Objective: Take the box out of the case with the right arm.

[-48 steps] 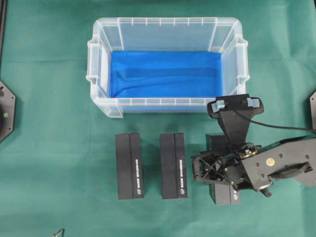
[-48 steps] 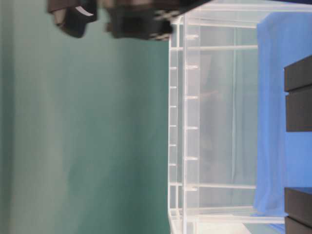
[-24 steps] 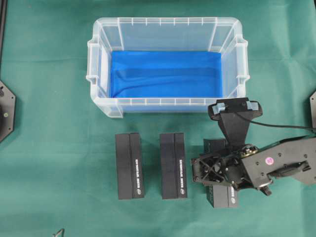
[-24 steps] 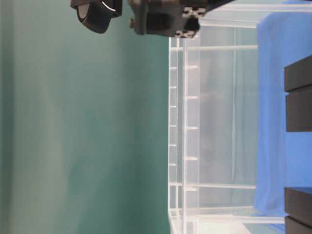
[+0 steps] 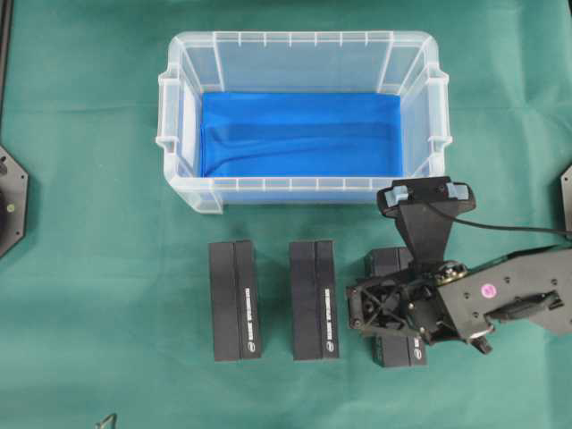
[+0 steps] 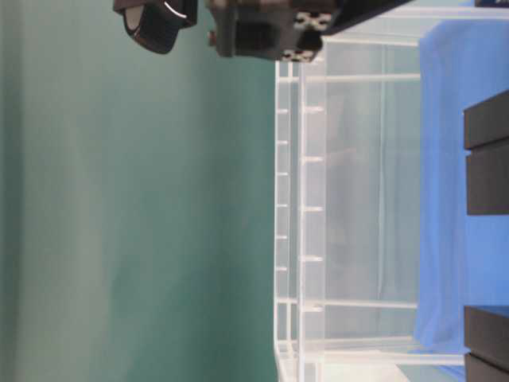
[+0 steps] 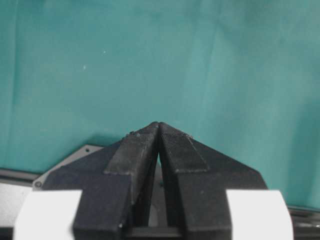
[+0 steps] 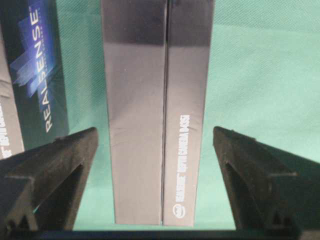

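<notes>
Since the earlier overhead frames, the third black box (image 5: 394, 308) at the lower right of the frame has been released: the right gripper (image 8: 155, 175) was closed against it a second ago and its jaws are now seen spread wide, with green cloth visible on both sides of the box. The box itself appears to have shifted slightly toward the left of the frame.

Nearest, in the right wrist view, this box lies flat on the green table cover (image 8: 260, 65), running up the centre of the frame between the two black fingers (image 8: 50, 165), which stand clear of it on either side; no contact is observed. A second box printed with "RealSense" (image 8: 32, 75) is seen at the upper left of that view.

In the overhead view, three black boxes are laid in a row below the case: one at lower centre-left (image 5: 235, 300), one at centre (image 5: 314, 299), and the released one partly hidden under the right arm (image 5: 500, 299).

Farther up the frame, the clear plastic case (image 5: 175, 107) is seen to hold only its blue cloth lining (image 5: 299, 134); no box remains inside.

The left gripper (image 7: 158, 131) is shown in its own wrist view with the tips pressed together over bare green cloth, holding nothing.

It is judged that the removal is essentially complete: the box is out of the case and set down. Only withdrawal of the right arm is judged to remain.
</notes>
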`<move>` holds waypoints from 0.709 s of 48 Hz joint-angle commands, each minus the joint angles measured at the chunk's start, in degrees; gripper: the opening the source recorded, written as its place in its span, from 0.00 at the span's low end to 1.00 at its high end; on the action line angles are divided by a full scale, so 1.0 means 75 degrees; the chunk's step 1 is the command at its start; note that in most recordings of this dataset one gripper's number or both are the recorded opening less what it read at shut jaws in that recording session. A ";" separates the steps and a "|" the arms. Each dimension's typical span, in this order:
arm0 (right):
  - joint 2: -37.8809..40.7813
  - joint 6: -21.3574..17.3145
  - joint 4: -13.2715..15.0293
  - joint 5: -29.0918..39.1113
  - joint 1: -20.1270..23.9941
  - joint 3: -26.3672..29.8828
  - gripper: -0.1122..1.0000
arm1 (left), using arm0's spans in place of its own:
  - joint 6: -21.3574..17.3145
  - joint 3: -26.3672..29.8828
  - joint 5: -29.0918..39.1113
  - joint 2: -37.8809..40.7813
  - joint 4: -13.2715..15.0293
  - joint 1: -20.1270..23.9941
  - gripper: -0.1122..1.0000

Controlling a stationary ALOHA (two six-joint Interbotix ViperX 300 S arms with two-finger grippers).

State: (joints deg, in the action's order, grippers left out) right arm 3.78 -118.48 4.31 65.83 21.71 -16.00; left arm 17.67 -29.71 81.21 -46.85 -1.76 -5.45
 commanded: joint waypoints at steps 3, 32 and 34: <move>-0.0187 0.0000 0.0000 -0.0023 -0.0035 0.0129 0.89 | -0.0012 0.0141 -0.0023 0.0047 -0.0035 0.0023 0.12; -0.0574 0.0199 0.0293 0.2367 -0.0211 0.1758 0.89 | -0.0012 0.0152 -0.0023 0.0047 -0.0023 0.0023 0.12; -0.0586 0.0246 0.0363 0.2637 -0.0211 0.1945 0.89 | -0.0012 0.0141 -0.0023 0.0047 -0.0023 0.0012 0.12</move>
State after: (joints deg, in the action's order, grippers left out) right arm 1.41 -116.98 6.15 82.09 20.21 -4.83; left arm 17.67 -29.71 81.21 -46.85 -1.85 -5.36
